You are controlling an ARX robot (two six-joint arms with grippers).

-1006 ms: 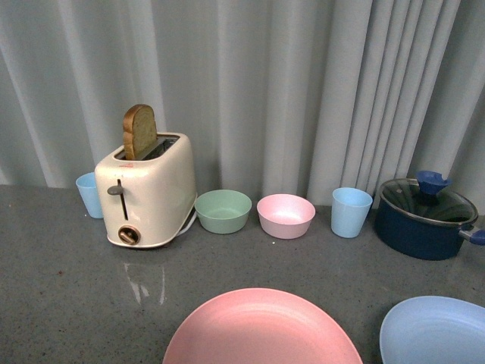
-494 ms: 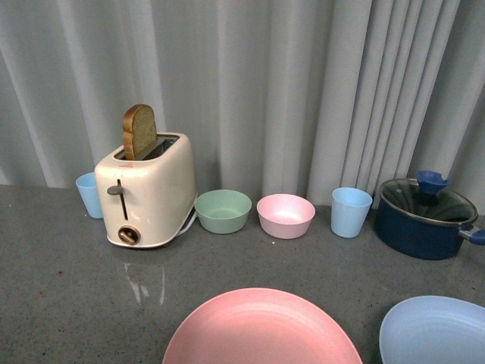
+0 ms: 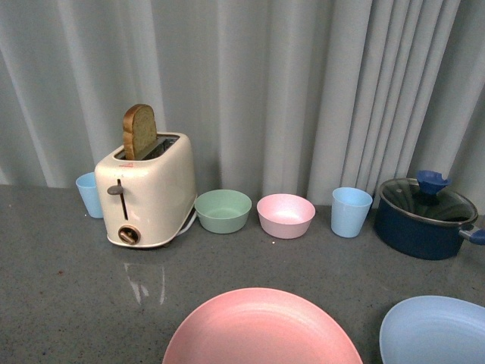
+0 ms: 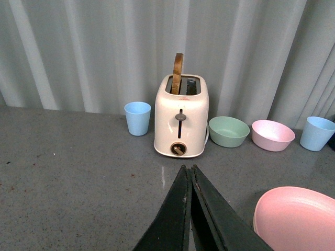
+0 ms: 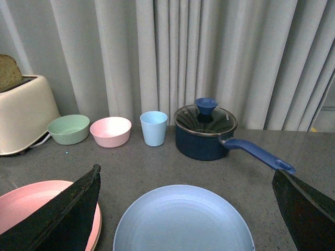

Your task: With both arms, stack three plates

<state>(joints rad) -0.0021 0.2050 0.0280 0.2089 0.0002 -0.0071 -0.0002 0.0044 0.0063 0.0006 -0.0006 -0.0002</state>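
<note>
Currently we log two plates at the near edge of the grey speckled tabletop (image 3: 61, 296). A pink round matte plastic plate (image 3: 261, 327) lies flat near the middle. A light blue round matte plastic plate (image 3: 436, 330) lies flat to its right, close beside it with a strip of tabletop between them

Left end effector (image 4: 188, 170): its dark fingers (image 4: 175, 214) are pressed together and pinch nothing we can see. It points toward the toaster, with the pink plate off to one side

Right end effector (image 5: 186, 172): spread wide. Its wrist view frames the light blue plate between the two fingers (image 5: 68, 214), which do not touch it

Back row along the pale grey pleated curtain (image 3: 303, 83), left to right:
- small light blue plastic cup (image 3: 89, 194), partly behind the toaster
- cream two-slot toaster (image 3: 148, 193) with a browned slice of bread (image 3: 140, 130) standing upright in one slot
- small green bowl (image 3: 223, 210)
- small pink bowl (image 3: 286, 215), just beside the green one
- second light blue plastic cup (image 3: 351, 211)
- dark blue saucepan with a glass lid (image 3: 424, 218) and a blue knob, its handle pointing right
</note>
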